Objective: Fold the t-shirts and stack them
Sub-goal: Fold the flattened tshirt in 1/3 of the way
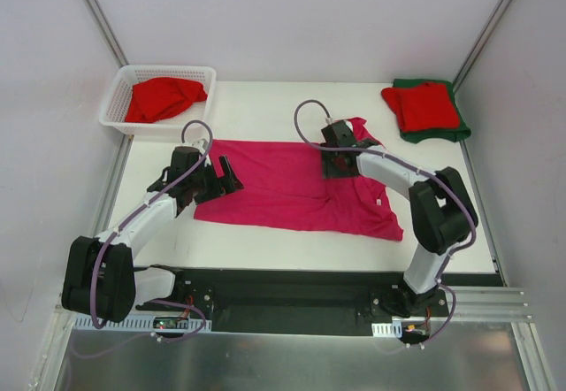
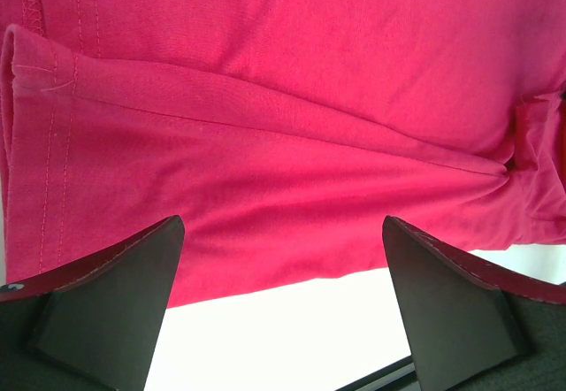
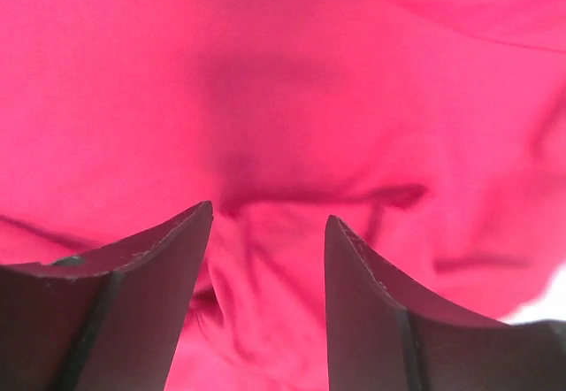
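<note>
Pink t-shirt (image 1: 292, 187): lying spread across the surface (image 1: 265, 256).
Left fingers (image 2: 106, 302): hovering wide apart at its left hem.
Right fingers (image 3: 133, 311): parted, pinching nothing.
Tip: be gripping matching edges, folding evenly.

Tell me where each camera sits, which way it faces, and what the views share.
Top external: fixed above and behind the arms, looking down on the table; both arms show, with the left hand and right hand at the magenta t-shirt.
Left wrist: on the left arm, facing down past its own two fingers at the shirt's stitched hem and bare table.
Right wrist: on the right arm, close over the cloth, with its own two fingers in view.
Shared: all three see the magenta t-shirt.
</note>
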Tool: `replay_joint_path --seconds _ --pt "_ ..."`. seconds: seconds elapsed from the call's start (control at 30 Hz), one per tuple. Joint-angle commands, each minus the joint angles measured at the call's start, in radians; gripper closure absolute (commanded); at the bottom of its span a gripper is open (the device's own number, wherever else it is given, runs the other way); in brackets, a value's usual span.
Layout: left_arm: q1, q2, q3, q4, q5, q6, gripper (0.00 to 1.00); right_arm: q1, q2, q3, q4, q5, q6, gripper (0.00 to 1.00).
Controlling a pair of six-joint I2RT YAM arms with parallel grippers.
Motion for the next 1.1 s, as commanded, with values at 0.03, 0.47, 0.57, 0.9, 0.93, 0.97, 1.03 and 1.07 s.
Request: replay_joint_path --seconds 0.03,0.47,0.57,0.9,0.93,0.97,1.03,1.07 --pt "0.009 -0.032 -0.011 0.025 0.008 0.0 0.04 0.002 -0.214 -0.029 -0.063 0.123 0.006 0.44" --pt "0.009 -0.045 -0.016 0.024 0.025 -0.001 0.04 -0.003 -0.26 -0.235 -0.094 0.035 0.121 0.99" --pt "0.009 -0.046 -0.019 0.025 0.025 0.0 0.04 -0.003 -0.248 -0.276 -0.065 0.008 0.136 0.99" --pt "0.009 -0.039 -0.009 0.025 0.025 0.003 0.04 -0.003 -0.179 -0.249 -0.067 0.065 0.118 0.99" --pt "0.009 -0.037 -0.009 0.025 0.025 0.002 0.04 -0.003 -0.17 -0.246 -0.068 0.079 0.118 0.99" --pt "0.009 -0.034 -0.009 0.025 0.025 0.003 0.04 -0.003 -0.164 -0.24 -0.074 0.088 0.11 0.99" --pt "0.009 -0.031 -0.009 0.025 0.026 0.002 0.04 -0.003 -0.141 -0.22 -0.085 0.106 0.107 0.99" --pt "0.009 -0.031 -0.008 0.025 0.028 0.003 0.04 -0.003 -0.133 -0.217 -0.091 0.113 0.105 0.99"
